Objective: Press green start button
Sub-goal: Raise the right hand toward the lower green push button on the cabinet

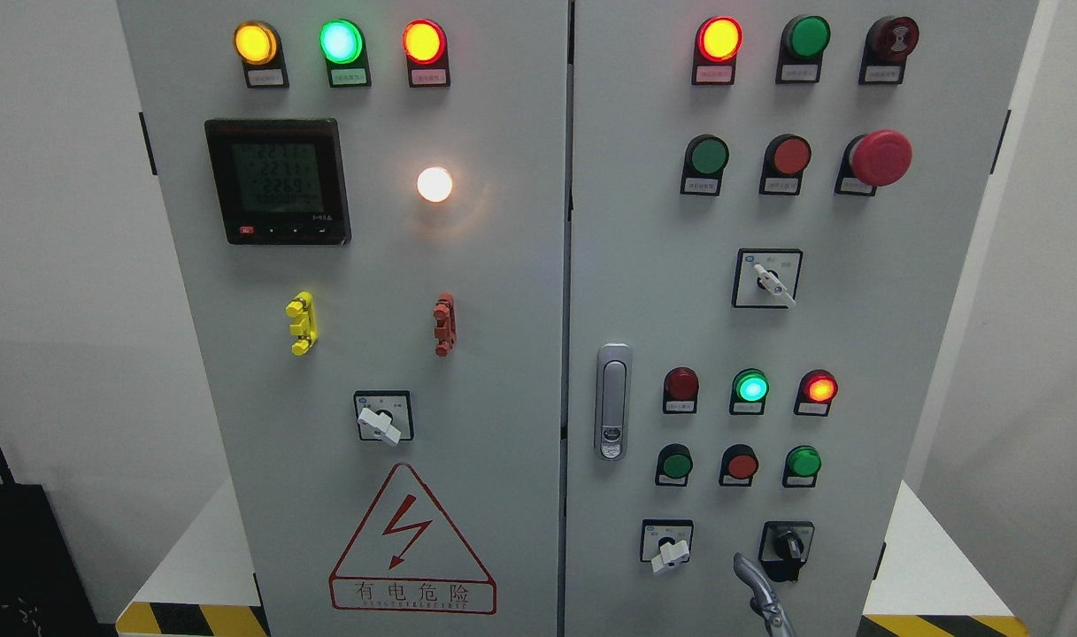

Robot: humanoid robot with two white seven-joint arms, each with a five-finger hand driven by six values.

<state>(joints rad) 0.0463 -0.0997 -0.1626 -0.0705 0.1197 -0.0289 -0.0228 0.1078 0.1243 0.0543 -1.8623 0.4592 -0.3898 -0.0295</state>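
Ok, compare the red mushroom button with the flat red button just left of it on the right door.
The red mushroom button is larger and juts out from the door; the flat red button is smaller and sits within its black collar. Both are red, unlit, in the same row, each above a small label.

The small labels (704, 187) under the buttons are too tiny to read, and the robot hand (764, 597) is mostly cut off by the bottom edge.
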